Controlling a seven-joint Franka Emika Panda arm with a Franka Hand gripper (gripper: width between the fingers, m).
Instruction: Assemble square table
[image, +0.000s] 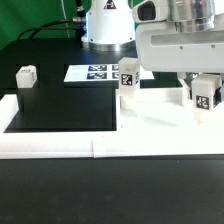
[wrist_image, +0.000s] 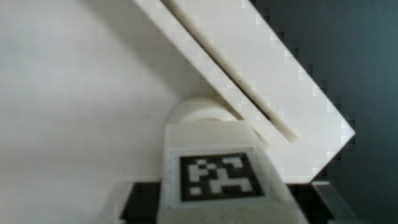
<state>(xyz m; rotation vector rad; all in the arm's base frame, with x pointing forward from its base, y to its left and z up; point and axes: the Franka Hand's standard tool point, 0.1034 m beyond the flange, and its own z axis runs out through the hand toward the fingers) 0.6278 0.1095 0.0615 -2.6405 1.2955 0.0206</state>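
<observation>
exterior view, read from its left to its right. at the far left we see a loose leg (image: 26, 75) of the square table, a small white block lying alone on the black work surface (image: 60, 108), well apart from the other parts. the low white border wall (image: 60, 143) runs along the near edge of the surface and turns back at the left. further right the marker board (image: 92, 72) lies flat in front of the arm's base (image: 107, 25). just beside the board a standing leg (image: 129, 76) is upright, its tag facing the camera, at the far left corner of the square tabletop (image: 160, 118), which lies flat against the border wall on the right half of the scene. at the far right the gripper (image: 205, 92) hangs over the tabletop with its two fingers drawn in on a gripped leg (image: 205, 100), tag outward. in the wrist view the dark fingers (wrist_image: 143, 203) flank this leg on both sides, and its far end points down at the white panel close to the panel's edge. the view is blurred there, so we cannot tell whether the leg touches the tabletop or hangs just above it.
</observation>
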